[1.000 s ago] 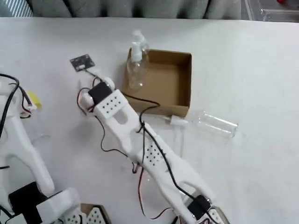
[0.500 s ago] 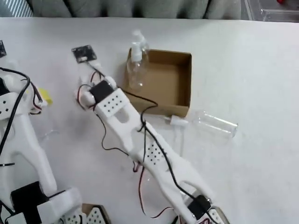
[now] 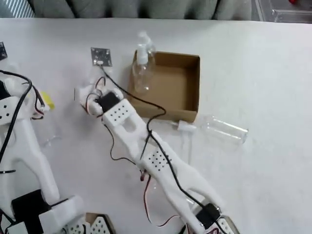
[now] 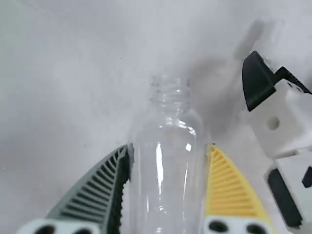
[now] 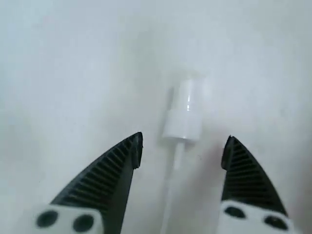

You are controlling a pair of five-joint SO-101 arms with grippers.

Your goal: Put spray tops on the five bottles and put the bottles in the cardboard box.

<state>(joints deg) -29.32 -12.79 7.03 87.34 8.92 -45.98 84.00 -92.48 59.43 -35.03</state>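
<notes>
A clear uncapped bottle (image 4: 168, 161) sits between the grey and yellow fingers of my left gripper (image 4: 168, 148), which is shut on its body, neck pointing away. The left gripper (image 3: 44, 101) is at the table's left side. My right gripper (image 5: 184, 139) stands open just above the table, with a white spray top (image 5: 184, 114) lying flat between and just beyond its black fingertips. In the high view the right gripper (image 3: 83, 95) is left of the cardboard box (image 3: 197, 87). A capped bottle (image 3: 143, 68) stands at the box's far left corner.
Another clear bottle (image 3: 225, 129) lies on its side right of the box, with a loose spray top (image 3: 185, 126) at its neck. The right arm (image 3: 156, 156) stretches diagonally across the table's middle. Part of the right gripper's body (image 4: 275, 117) is close beside the held bottle.
The left arm came in from the left edge, then stayed put. The right arm's wrist shifted slightly toward the box.
</notes>
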